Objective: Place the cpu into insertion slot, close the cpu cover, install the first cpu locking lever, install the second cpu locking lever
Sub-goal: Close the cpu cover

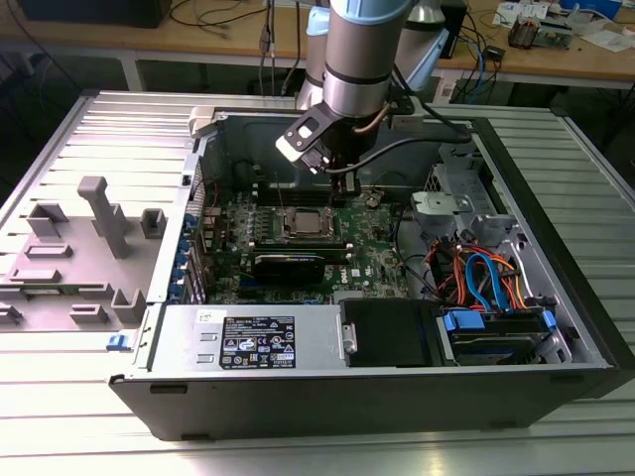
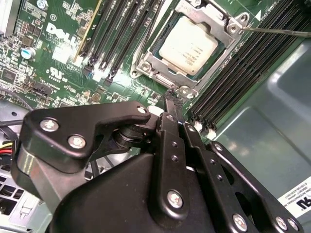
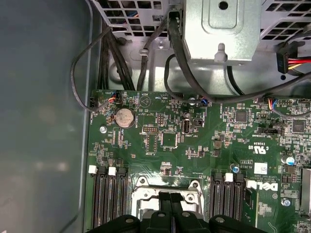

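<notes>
The gripper (image 2: 171, 99) is closed: in the second wrist view its black fingers (image 2: 170, 145) meet at a narrow tip with nothing between them. Whether that tip touches anything cannot be told. It hangs just at the edge of the insertion slot (image 3: 194, 191), close to one corner of the silvery frame. Right beyond the tip, the cpu (image 2: 188, 44) lies flat inside the slot, its pale metal top showing through the window of the cpu cover (image 2: 158, 70), which lies down around it. A thin metal lever rod (image 2: 277, 31) runs out from the far corner of the frame. Rows of black memory slots (image 2: 121, 34) flank the socket on both sides of the fingers. Farther out lies the green motherboard (image 3: 194, 141) with its round coin battery (image 3: 124, 117), and beyond that black cables and a grey metal bracket (image 3: 218, 29). All of this sits inside the open computer case (image 1: 556, 198), which also holds a black graphics card (image 1: 298, 266), a power supply (image 1: 258, 337) and a bundle of coloured cables (image 1: 486, 278). Outside the case stands a grey fixture (image 1: 89, 238).
</notes>
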Controlling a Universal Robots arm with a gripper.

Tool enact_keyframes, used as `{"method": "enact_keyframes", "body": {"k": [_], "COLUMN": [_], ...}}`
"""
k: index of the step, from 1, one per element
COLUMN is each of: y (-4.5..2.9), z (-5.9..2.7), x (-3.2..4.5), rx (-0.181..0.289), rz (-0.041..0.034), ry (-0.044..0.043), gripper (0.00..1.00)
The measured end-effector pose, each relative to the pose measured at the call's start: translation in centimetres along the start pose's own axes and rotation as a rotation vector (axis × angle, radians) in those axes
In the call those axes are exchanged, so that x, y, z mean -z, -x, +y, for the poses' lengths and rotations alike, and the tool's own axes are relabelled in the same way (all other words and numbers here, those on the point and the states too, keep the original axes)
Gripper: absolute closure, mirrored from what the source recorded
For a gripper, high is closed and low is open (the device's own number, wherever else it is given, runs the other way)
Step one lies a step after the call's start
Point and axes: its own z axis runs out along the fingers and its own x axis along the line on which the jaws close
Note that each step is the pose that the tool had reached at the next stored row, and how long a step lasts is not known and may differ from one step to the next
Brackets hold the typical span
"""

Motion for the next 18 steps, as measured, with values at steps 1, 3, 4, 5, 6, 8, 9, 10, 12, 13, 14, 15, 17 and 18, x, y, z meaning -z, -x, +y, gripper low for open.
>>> {"method": "enact_keyframes", "body": {"k": [1,3,4,5,6,8,9,10,12,13,14,15,17,18], "y": [0.0,-0.02,-0.04,-0.05,-0.07,-0.09,-0.11,-0.12,-0.15,-0.17,-0.18,-0.18,-0.19,-0.19], "z": [-0.11,-0.45,-0.77,-1.04,-1.42,-2.06,-2.53,-3.03,-3.91,-4.23,-4.49,-4.93,-5.38,-5.68], "x": [-0.01,-0.06,-0.1,-0.14,-0.22,-0.56,-0.76,-0.91,-1.18,-1.28,-1.44,-1.75,-2.17,-2.44], "rx": [0.0,0.0,0.0,0.0,0.0,0.0,0.0,0.0,0.0,0.0,0.0,0.0,0.001,0.001], "rz": [0.0,-0.0001,0.0,0.0,0.0001,0.0001,0.0,-0.0001,-0.0001,-0.0001,0.0002,0.0001,0.0001,0.0001], "ry": [0.0,-0.0001,0.0,0.0,0.0,0.0,0.0,-0.0002,-0.0001,-0.0001,0.0001,0.0,-0.0001,0.0], "gripper": [0.89,0.89,0.89,0.89,0.89,0.89,0.89,0.89,0.89,0.89,0.89,0.89,0.89,0.89]}}
